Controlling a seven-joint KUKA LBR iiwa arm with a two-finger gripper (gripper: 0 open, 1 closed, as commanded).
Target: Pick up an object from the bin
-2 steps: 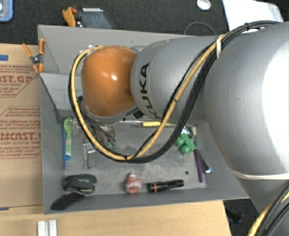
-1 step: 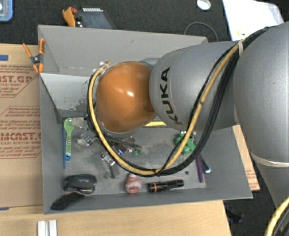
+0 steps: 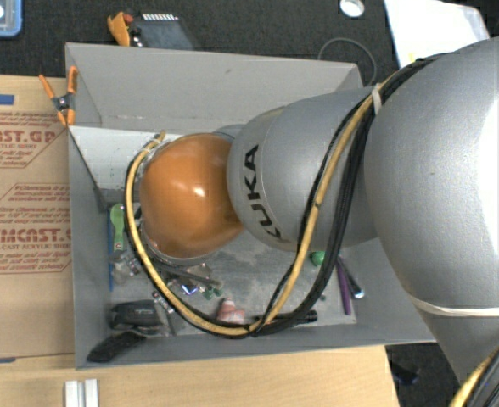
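Part of my gripper's metal body (image 3: 184, 273) shows under the orange wrist cover, low over the left half of the bin. Just below it lies a small blue-and-white piece (image 3: 191, 291), with a pink object (image 3: 230, 312) to its right. A green stick-like thing (image 3: 115, 225) lies along the left wall beside the gripper. A black object (image 3: 136, 315) sits near the front-left corner.
The arm and its cables hide most of the bin floor. Another black piece (image 3: 114, 347) lies against the front wall at the left corner. A purple pen (image 3: 345, 288) and a small green bit (image 3: 317, 259) lie at the right side.
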